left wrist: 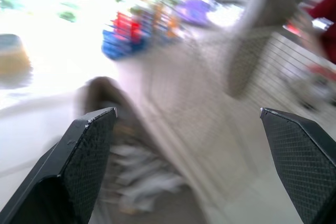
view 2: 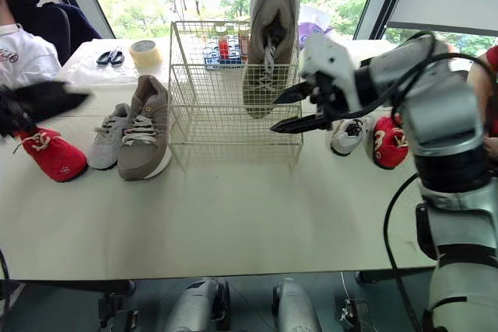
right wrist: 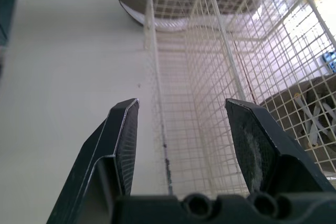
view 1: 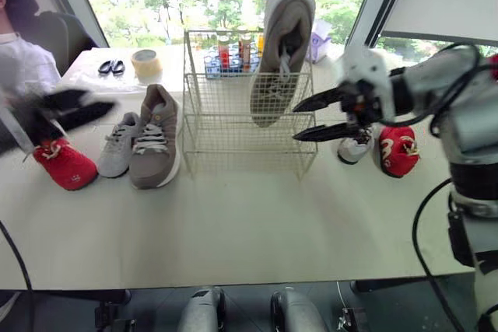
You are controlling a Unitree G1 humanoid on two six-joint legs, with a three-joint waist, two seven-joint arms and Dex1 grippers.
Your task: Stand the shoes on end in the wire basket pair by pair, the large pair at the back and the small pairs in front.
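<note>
A white wire basket (view 1: 233, 126) stands mid-table. One large taupe shoe (view 1: 280, 52) stands on end inside it at the back right. Its mate (view 1: 156, 141) lies flat left of the basket, beside a small grey shoe (view 1: 120, 145) and a small red shoe (view 1: 66, 165). Right of the basket lie a small white-grey shoe (view 1: 355, 148) and another red shoe (view 1: 398, 151). My right gripper (view 1: 307, 118) is open and empty at the basket's right side. My left gripper (view 1: 101, 106) is blurred, open, above the red shoe at the far left.
Behind the basket are a blue rack of bottles (view 1: 229, 56), a purple box (view 1: 319, 40), a tape roll (view 1: 145, 64) and scissors (view 1: 110, 68). A person (view 1: 23, 44) sits at the far left. The table's front half (view 1: 233, 231) is bare.
</note>
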